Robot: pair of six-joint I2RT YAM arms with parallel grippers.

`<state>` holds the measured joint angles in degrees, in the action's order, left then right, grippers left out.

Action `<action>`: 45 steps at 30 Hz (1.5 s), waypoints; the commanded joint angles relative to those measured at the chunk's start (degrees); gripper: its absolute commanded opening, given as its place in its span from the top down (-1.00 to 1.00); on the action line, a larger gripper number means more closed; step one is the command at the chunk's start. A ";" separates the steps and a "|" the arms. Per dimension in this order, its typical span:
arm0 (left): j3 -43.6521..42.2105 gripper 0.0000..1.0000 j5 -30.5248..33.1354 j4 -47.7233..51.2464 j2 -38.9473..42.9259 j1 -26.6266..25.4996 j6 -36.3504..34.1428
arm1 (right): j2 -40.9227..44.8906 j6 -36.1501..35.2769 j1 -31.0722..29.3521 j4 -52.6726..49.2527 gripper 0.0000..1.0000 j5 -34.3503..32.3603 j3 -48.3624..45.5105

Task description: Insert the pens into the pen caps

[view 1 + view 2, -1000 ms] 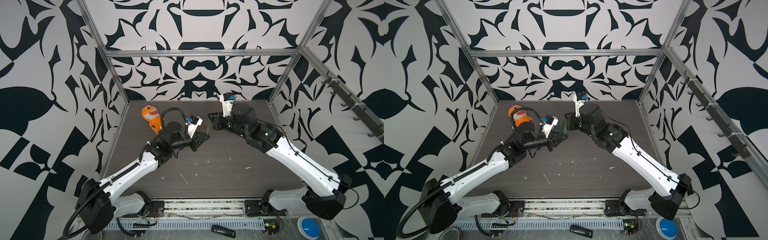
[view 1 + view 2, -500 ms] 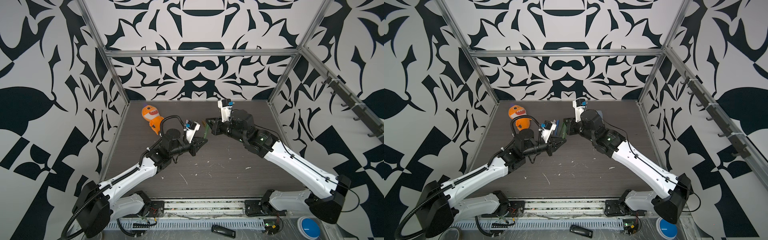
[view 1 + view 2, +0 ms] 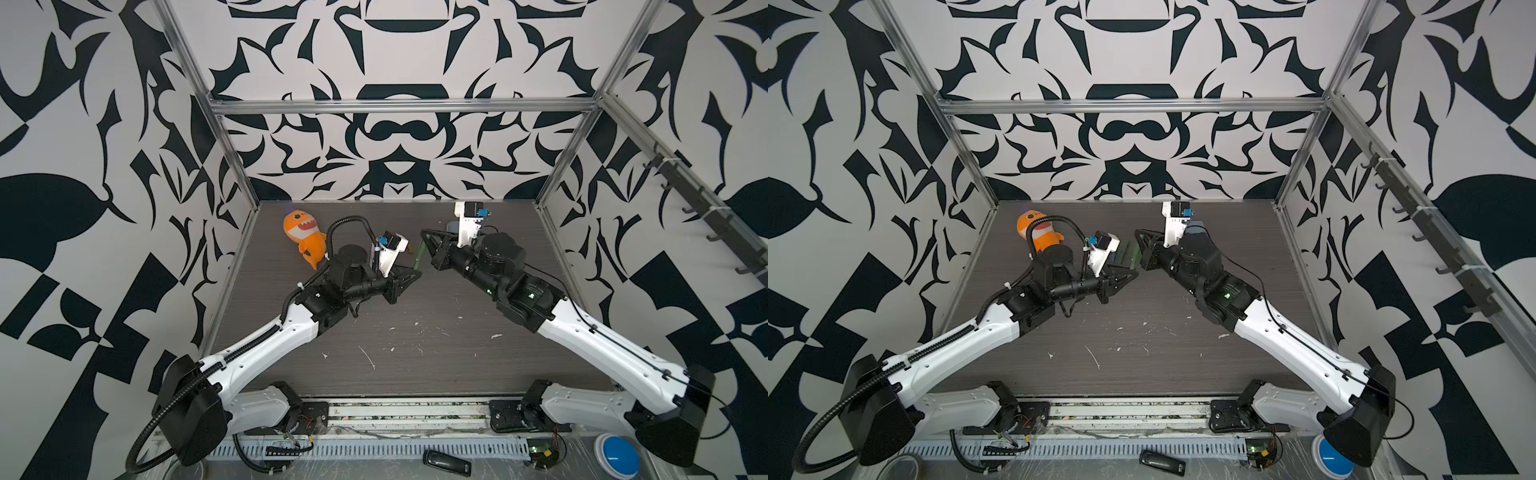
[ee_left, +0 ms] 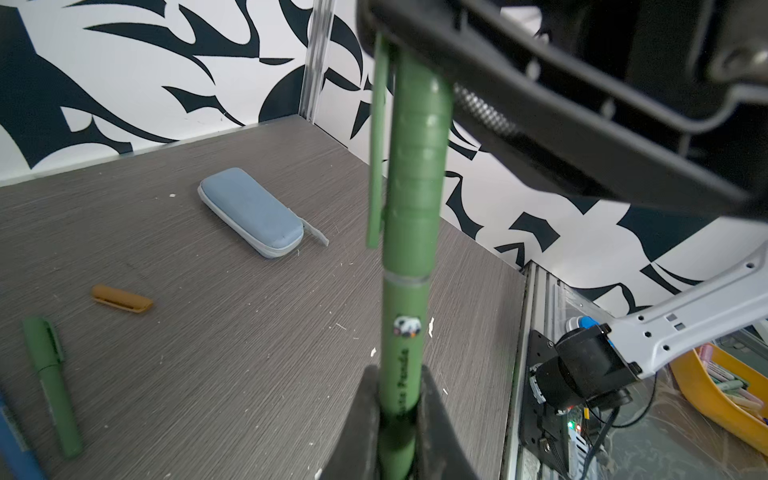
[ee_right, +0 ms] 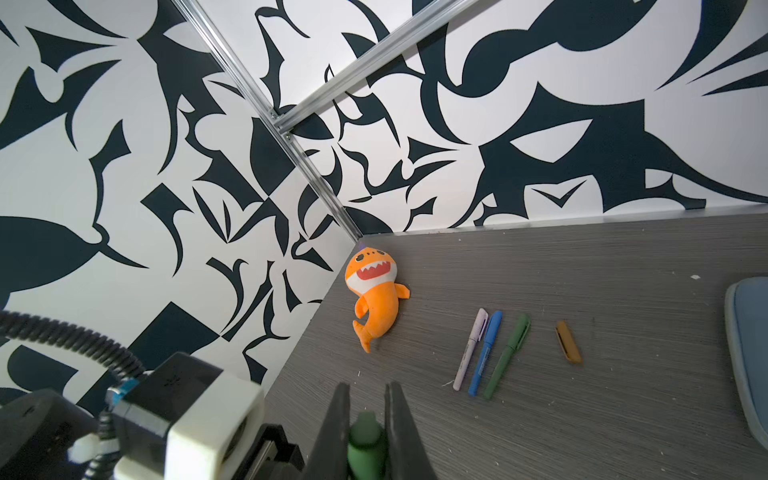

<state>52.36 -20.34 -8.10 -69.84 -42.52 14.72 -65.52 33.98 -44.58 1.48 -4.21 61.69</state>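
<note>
Green pen (image 4: pixel 409 249), clear only wrist-side, clenched by left hand (image 4: pixel 398 388) and right hand (image 5: pixel 368 401).

Light bright, even and diffuse, from overhead. No hard shadows, only faint soft shade under the arms on the grey wood-grain tabletop (image 3: pixel 415 374).

Both top views sharp, with wide-angle stretch toward the corners; the silver aluminium frame post (image 3: pixel 232 158) leans outward.

Left wrist view: the green plastic pen (image 4: pixel 405 303) blurs where it nears the lens, with small glints higher up.

Right wrist view: the black two-fingered right gripper (image 5: pixel 368 388) is out of focus, the table beyond crisp.
</note>
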 commanded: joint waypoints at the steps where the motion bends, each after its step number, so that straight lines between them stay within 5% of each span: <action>1: 8.82 1.00 8.74 -19.64 0.41 2.51 2.46 | -1.02 2.27 -2.88 -17.73 1.00 10.84 -6.10; 19: 15.93 1.00 4.86 -23.54 -2.73 7.29 2.59 | -2.93 5.01 -2.95 -15.74 1.00 15.37 -9.85; 33: 10.66 1.00 -0.76 -20.65 -0.14 9.50 1.53 | -8.14 3.47 -4.19 -18.23 1.00 16.16 -3.64; 45: 17.15 1.00 -3.52 -19.00 -2.45 13.14 2.87 | -11.81 2.46 -6.30 -22.56 1.00 14.50 -2.11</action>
<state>59.20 -32.45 -2.76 -74.11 -33.36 13.30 -73.06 36.69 -44.03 8.62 -5.21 64.40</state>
